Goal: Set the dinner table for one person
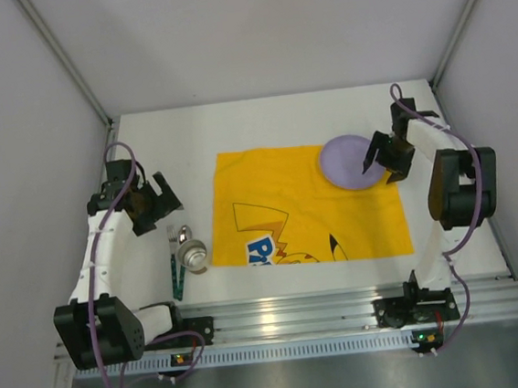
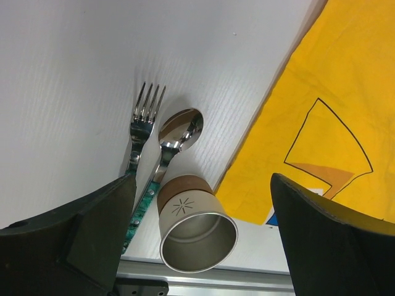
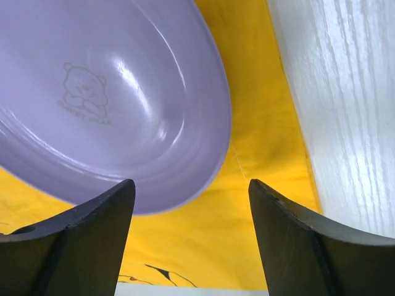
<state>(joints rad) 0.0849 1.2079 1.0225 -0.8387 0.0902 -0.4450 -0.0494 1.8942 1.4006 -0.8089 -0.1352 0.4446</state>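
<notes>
The white dinner table carries a yellow cartoon-printed cloth. A purple plate lies on the cloth's far right corner; it also shows in the right wrist view. A metal cup stands upright left of the cloth, next to a fork and a spoon. My left gripper is open and empty, above and left of the cup. My right gripper is open and empty, over the plate's right edge.
A ribbed aluminium rail runs along the near edge, with both arm bases on it. Grey walls close the table at the left, right and back. Bare white table lies right of the cloth.
</notes>
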